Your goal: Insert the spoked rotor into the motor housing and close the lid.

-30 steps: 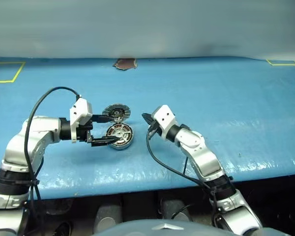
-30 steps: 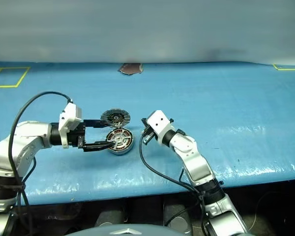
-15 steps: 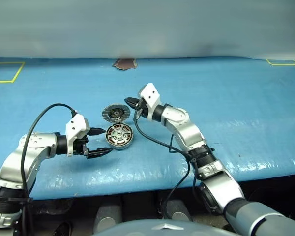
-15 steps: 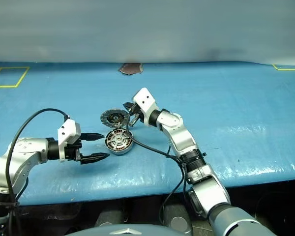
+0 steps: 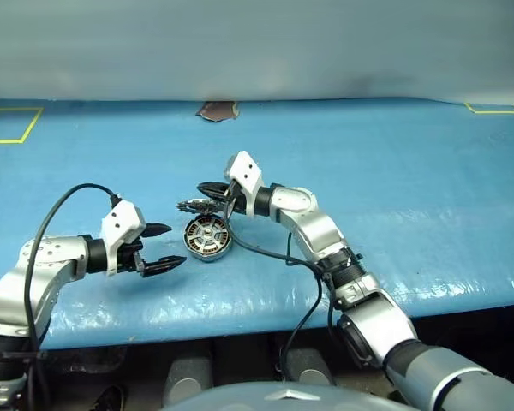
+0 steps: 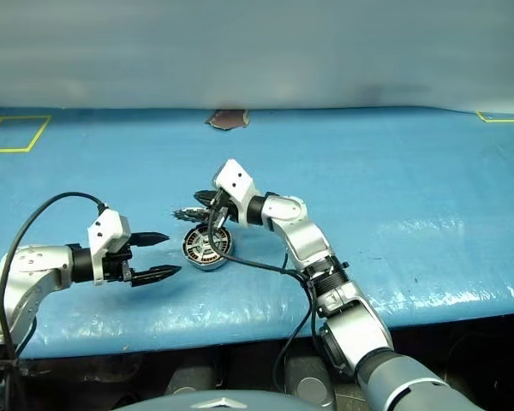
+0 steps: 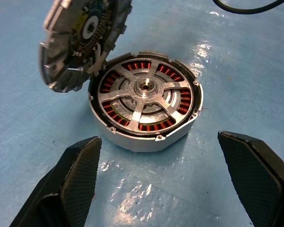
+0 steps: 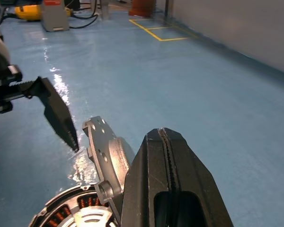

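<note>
The left pincer [image 5: 158, 247] hangs at about nine o'clock from the motor housing [image 5: 207, 237], fingers spread wide and holding nothing, drawn a little aside, likely to leave the other arm room. The housing sits flat on the blue counter [image 5: 394, 171], copper windings ringing its inside, and the spoked rotor [image 7: 144, 97] already lies seated in it, spokes meeting at the hub. At the housing's twelve o'clock the lid [image 5: 194, 205] stands half raised, segmented face tilted down over the rotor. The right pincer [image 5: 211, 188], fingers pressed together and empty, reaches in from three o'clock and sits right against the lid's back, probably to push it shut. The counter is a glossy blue sheet with yellow tape corners [image 5: 13, 124] and a brown patch [image 5: 217, 110] at its far edge, below a pale wall [image 5: 257, 47].
</note>
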Available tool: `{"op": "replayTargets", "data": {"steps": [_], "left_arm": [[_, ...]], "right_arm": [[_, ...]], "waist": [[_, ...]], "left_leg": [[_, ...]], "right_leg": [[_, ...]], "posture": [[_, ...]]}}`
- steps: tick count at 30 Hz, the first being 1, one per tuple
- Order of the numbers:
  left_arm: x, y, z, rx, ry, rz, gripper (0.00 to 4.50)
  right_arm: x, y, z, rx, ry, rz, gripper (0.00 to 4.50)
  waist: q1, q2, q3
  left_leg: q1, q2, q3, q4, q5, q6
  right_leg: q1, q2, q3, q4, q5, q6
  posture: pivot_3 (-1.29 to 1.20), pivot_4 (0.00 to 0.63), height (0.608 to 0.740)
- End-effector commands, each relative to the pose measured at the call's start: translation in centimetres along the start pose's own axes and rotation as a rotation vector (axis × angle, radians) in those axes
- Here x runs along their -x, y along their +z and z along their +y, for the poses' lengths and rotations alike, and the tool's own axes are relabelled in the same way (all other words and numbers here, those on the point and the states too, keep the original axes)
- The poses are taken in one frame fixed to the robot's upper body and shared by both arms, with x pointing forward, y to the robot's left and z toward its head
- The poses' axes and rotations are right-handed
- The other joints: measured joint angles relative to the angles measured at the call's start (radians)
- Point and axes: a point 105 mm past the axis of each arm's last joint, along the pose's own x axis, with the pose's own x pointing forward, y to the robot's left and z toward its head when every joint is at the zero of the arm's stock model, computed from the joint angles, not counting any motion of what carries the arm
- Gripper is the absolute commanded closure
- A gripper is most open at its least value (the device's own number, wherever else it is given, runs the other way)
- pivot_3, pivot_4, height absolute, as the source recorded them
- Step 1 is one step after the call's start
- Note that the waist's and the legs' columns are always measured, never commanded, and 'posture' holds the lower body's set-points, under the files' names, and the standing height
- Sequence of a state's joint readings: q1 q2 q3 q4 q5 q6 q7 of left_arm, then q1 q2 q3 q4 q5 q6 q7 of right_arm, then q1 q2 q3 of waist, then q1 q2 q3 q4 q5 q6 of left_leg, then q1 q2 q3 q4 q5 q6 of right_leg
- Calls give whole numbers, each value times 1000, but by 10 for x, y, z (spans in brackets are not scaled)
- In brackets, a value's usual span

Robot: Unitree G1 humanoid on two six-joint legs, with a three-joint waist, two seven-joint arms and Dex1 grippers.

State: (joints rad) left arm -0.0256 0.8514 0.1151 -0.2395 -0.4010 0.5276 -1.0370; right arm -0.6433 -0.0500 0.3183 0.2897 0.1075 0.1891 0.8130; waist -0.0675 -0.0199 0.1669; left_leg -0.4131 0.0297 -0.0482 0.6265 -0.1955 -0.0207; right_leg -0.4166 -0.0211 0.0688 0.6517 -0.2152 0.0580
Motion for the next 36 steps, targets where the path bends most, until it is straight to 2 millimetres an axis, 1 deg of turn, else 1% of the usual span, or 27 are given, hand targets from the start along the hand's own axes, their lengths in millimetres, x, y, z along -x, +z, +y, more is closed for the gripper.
{"op": "replayTargets", "data": {"steps": [1, 3, 6, 10, 17, 22, 25, 29, 31, 33, 36], "left_arm": [[17, 6, 12, -20, 70, -13, 222], [21, 5, 14, -15, 87, -11, 222], [23, 4, 14, -7, 90, -10, 222], [21, 4, 13, -3, 86, -13, 222], [21, 5, 16, -1, 88, -13, 222], [21, 7, 16, -5, 88, -21, 222], [19, 7, 16, -4, 88, -25, 222], [16, 7, 14, 2, 80, -31, 222], [15, 7, 13, 5, 77, -33, 222], [14, 7, 12, 6, 73, -35, 222], [12, 7, 12, 7, 66, -36, 222]], "right_arm": [[3, 19, 14, 45, 52, -55, 4500], [6, 18, 20, 47, 61, -51, 4500], [9, 10, 28, 44, 67, -32, 4500], [11, -7, 40, -9, 73, 2, 4500], [9, -33, 46, -71, 53, 71, 4500], [10, -55, 48, -107, 21, 149, 4500], [10, -69, 57, -138, 24, 191, 4500], [12, -93, 67, -112, 11, 284, 4500], [13, -97, 70, -117, -1, 290, 4500], [14, -97, 69, -123, -27, 281, 4500], [14, -86, 63, -164, -62, 218, 4500]], "waist": [[0, 0, 0], [0, 0, 0], [1, 0, 0], [2, 0, 0], [1, 0, 0], [1, 0, 0], [1, 0, 0], [-1, -1, -2], [-1, -1, -4], [-2, -1, -5], [-1, -1, -5]], "left_leg": [[0, 0, 0, 0, 0, 0], [0, 0, 0, 0, 0, 0], [1, 0, 0, 0, 0, 0], [0, 0, 0, 0, 0, 0], [1, 0, 1, 0, 0, 0], [0, 0, 1, 0, 0, 0], [1, 0, 1, 0, 0, 0], [4, 1, 1, 0, 0, 0], [5, 1, 1, 0, 0, 0], [7, 1, 1, 0, 0, 0], [11, 1, 2, -1, 0, -1]], "right_leg": [[0, 0, 0, 0, 0, 0], [0, 0, 0, 0, 0, 0], [0, 0, 0, 0, 0, 0], [0, 0, 0, 0, 0, -1], [0, 0, 0, 0, 0, -1], [0, -1, 0, 0, -1, -1], [1, -1, 0, 0, -1, -1], [2, -1, 0, 0, -1, -1], [3, 0, 0, 0, -1, -1], [4, -1, 0, 0, -1, -1], [4, -1, 0, 0, -1, -2]], "posture": [[0, 150, 740], [0, 150, 740], [0, 150, 740], [0, 150, 740], [0, 150, 740], [0, 150, 740], [0, 150, 740], [0, 150, 740], [0, 150, 740], [0, 150, 740], [0, 150, 740]]}}
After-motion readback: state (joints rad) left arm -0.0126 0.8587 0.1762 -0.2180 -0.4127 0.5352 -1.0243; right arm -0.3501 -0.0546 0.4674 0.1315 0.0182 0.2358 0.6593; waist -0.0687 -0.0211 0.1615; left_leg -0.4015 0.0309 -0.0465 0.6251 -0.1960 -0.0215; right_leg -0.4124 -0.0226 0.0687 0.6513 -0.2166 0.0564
